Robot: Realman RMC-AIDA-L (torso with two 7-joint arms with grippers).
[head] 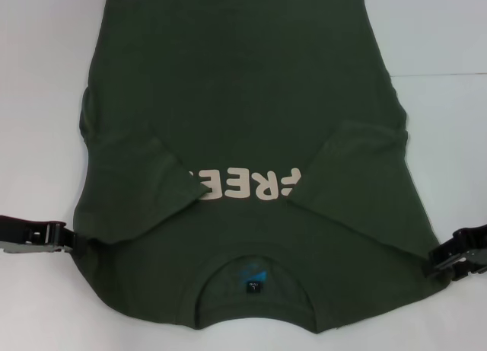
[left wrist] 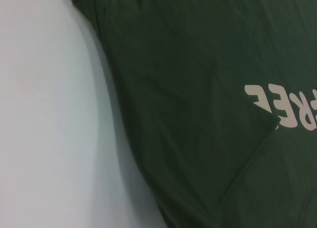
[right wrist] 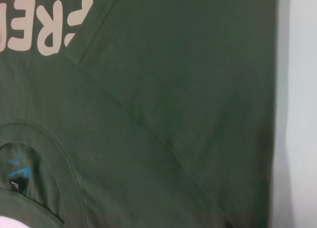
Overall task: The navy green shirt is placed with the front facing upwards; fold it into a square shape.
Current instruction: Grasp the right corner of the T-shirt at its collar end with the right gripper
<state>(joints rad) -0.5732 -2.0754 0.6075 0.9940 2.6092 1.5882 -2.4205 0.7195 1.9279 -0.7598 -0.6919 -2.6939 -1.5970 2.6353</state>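
Green shirt [head: 243, 100] between both grippers

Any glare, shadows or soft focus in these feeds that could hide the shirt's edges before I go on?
Head view: even light, no glare; the navy green shirt edges are crisp on the white table, with the left hand and right hand at its shoulders. Left wrist view: a soft grey shadow along the shirt's edge, lettering slightly soft. Right wrist view: edge clear, folds visible.
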